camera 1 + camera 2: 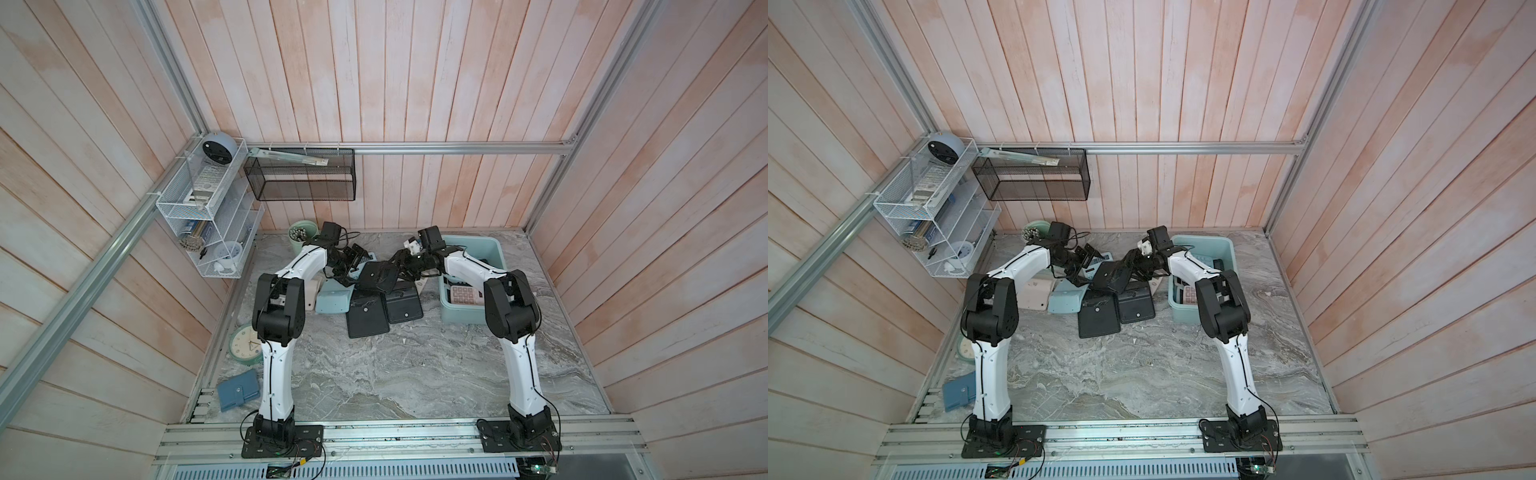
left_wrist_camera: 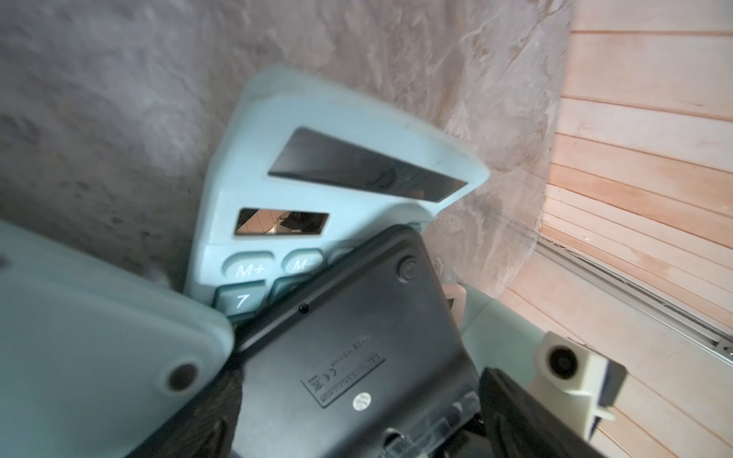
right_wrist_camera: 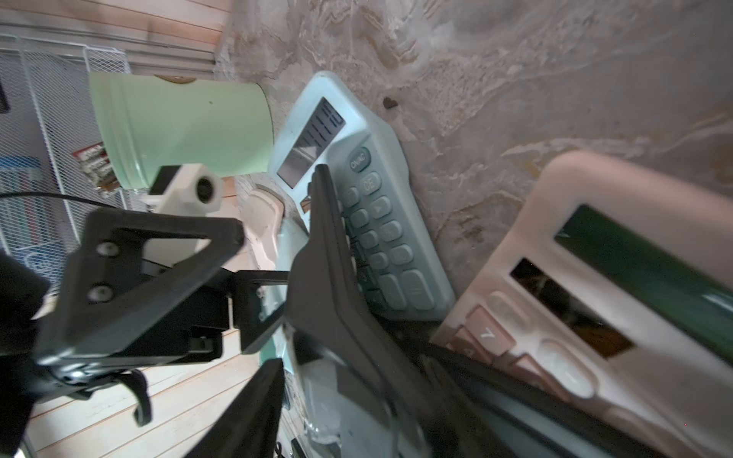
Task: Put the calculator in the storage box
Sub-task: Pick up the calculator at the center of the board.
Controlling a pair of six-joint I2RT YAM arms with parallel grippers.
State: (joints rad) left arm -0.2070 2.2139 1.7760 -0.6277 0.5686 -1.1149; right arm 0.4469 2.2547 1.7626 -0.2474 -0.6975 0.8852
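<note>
Grey-veined marble table (image 1: 395, 374). At 8 o'clock lay a flat, square blue wallet (image 1: 238, 390). Past it was a round mint clock (image 1: 243, 345), partly under the left arm.

At centre the black pair (image 1: 368, 320) of calculators lay face down, matte with rounded corners, side by side and touching. A pale blue calculator (image 1: 332, 301) lay face down at their 9 o'clock.

Just beyond, another calculator (image 1: 377, 279) was tilted above the pile. It was black smooth plastic, back up, with a label and a round foot pad. The right claw (image 1: 398, 268) was closing on its edge from 3 o'clock. The left claw (image 1: 351, 266) was spread wide at its 10 o'clock, gripping nothing. A teal calculator (image 2: 337, 178) lay face up underneath.

The box (image 1: 461, 315) sat at 3 o'clock of the tilted calculator, apart from it. It was a light teal plastic tub with rounded corners and a rolled rim, and a pink-keyed calculator (image 1: 463, 296) was inside.

Far at 11 o'clock stood a mint cylindrical cup (image 1: 300, 243). Above it on the wall hung a black wire-mesh basket (image 1: 301, 178).
</note>
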